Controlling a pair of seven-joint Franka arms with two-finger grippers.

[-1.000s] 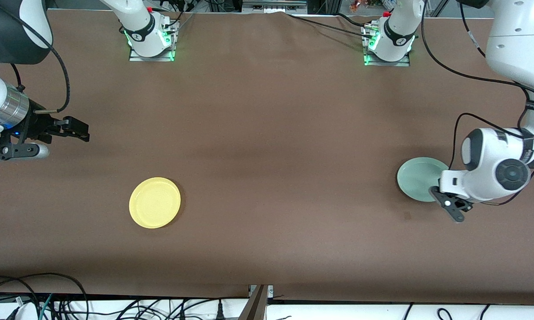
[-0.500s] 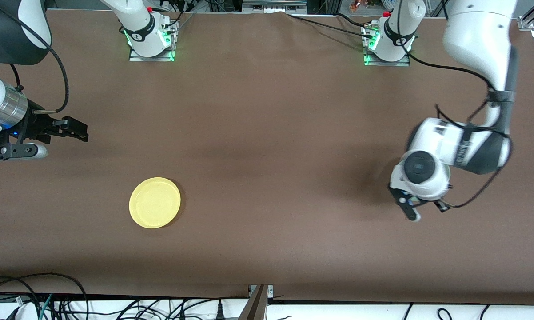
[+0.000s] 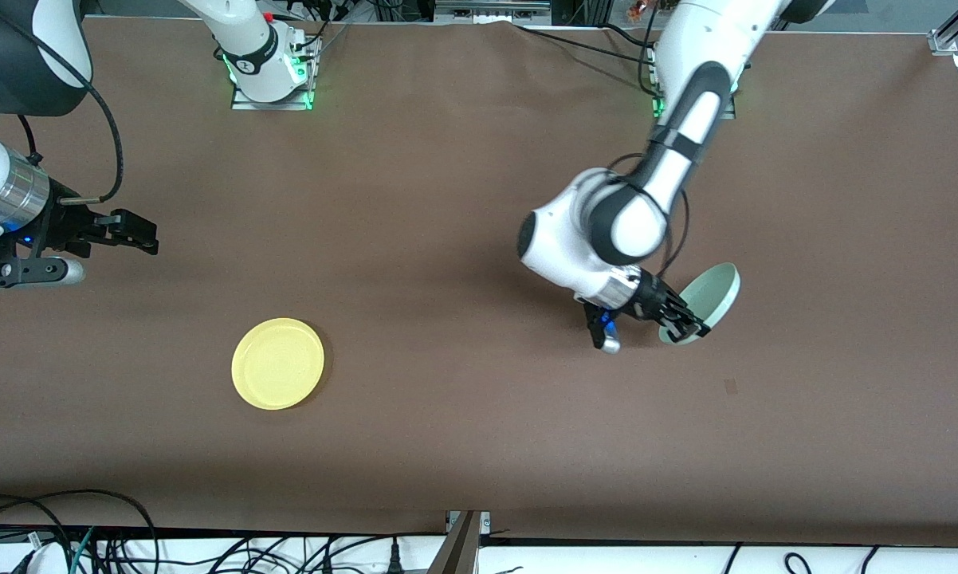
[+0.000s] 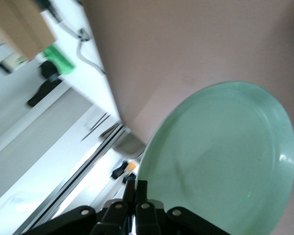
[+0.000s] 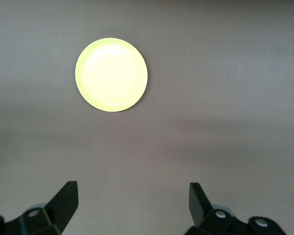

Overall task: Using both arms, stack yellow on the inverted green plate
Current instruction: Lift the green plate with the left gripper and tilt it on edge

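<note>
The pale green plate (image 3: pixel 716 295) is off the table and tilted up on edge, over the brown table toward the left arm's end. My left gripper (image 3: pixel 689 325) is shut on its rim; in the left wrist view the fingertips (image 4: pixel 142 188) pinch the edge of the green plate (image 4: pixel 220 161). The yellow plate (image 3: pixel 277 363) lies flat and upright on the table toward the right arm's end; it also shows in the right wrist view (image 5: pixel 111 74). My right gripper (image 3: pixel 140 236) waits, open and empty (image 5: pixel 132 198), above the table near the right arm's end.
The two arm bases (image 3: pixel 270 68) (image 3: pixel 690 88) stand along the table edge farthest from the front camera. Cables (image 3: pixel 88 534) run below the table's nearest edge. A small dark mark (image 3: pixel 730 387) is on the brown cloth near the left gripper.
My left arm has swung from its end of the table toward the middle, and the green plate has come up off the table with it and tilted on edge. The right arm stayed still.
</note>
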